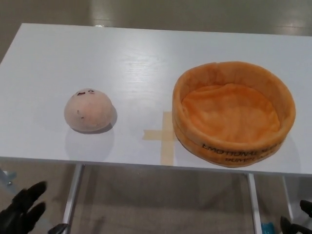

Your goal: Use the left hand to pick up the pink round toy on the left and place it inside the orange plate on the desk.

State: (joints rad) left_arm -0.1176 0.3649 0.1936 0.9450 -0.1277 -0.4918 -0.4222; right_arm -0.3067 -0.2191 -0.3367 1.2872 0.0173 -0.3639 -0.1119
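Head view shows the left robot hand (22, 210) low at the bottom left, below the surface (146, 63), fingers spread and holding nothing. The right robot hand (297, 222) only peeks in at the bottom right; I cannot tell if it is open. The pink round toy (88, 110) sits on the left. The orange plate (234, 113) sits well apart, with a tape cross (165, 136) between them.

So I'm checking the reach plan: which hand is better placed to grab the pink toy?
The left. The left hand sits below the table edge on the same side as the pink round toy, fingers apart. The right hand barely shows at the bottom right corner, on the side of the orange plate.
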